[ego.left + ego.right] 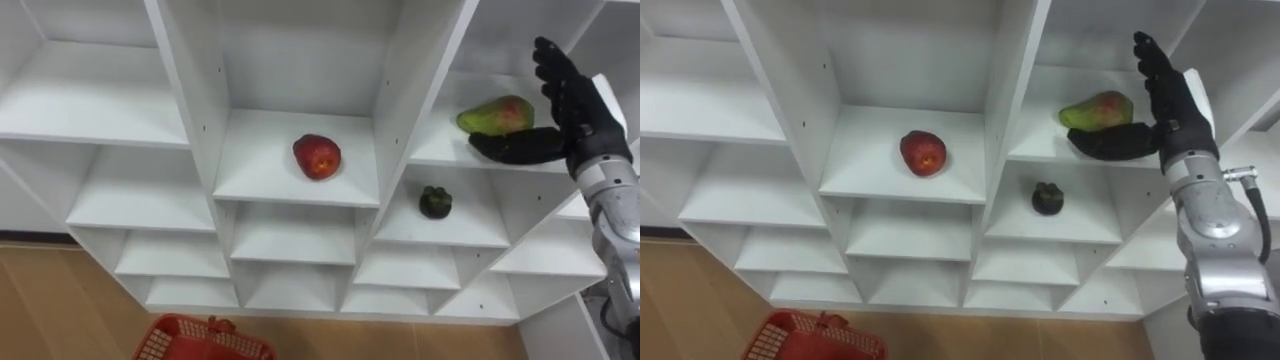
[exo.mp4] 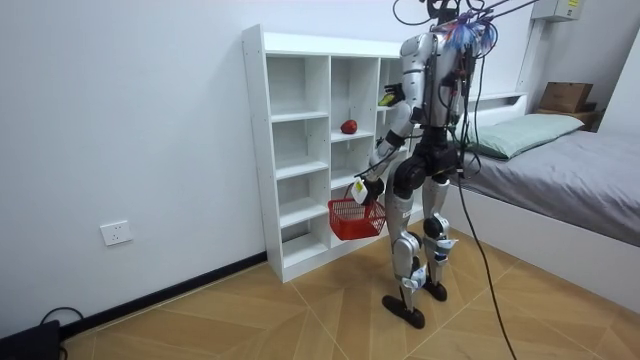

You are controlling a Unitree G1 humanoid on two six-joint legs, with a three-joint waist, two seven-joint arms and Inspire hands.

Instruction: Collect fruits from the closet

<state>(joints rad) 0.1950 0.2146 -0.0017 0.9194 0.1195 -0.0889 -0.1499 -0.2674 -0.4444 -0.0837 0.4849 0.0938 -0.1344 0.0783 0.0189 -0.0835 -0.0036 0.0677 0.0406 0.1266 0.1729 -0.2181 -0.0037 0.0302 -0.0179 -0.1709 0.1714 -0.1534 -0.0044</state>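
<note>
right hand (image 1: 1170, 105): spread wide, fingers straight up beside the mango (image 1: 1098, 110), thumb stretched along its front, nothing clasped | mango: green with a red blush, upper right compartment of white closet (image 1: 1005, 100) | left hand (image 2: 362, 190): carries red basket (image 1: 810, 340) by its handle | red apple (image 1: 923, 152): middle compartment

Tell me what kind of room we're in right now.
Most likely a bedroom: a made bed with a green pillow stands behind the robot, and it faces a white open-shelf closet. Its left hand carries a red basket; its right hand is open beside a mango.
</note>
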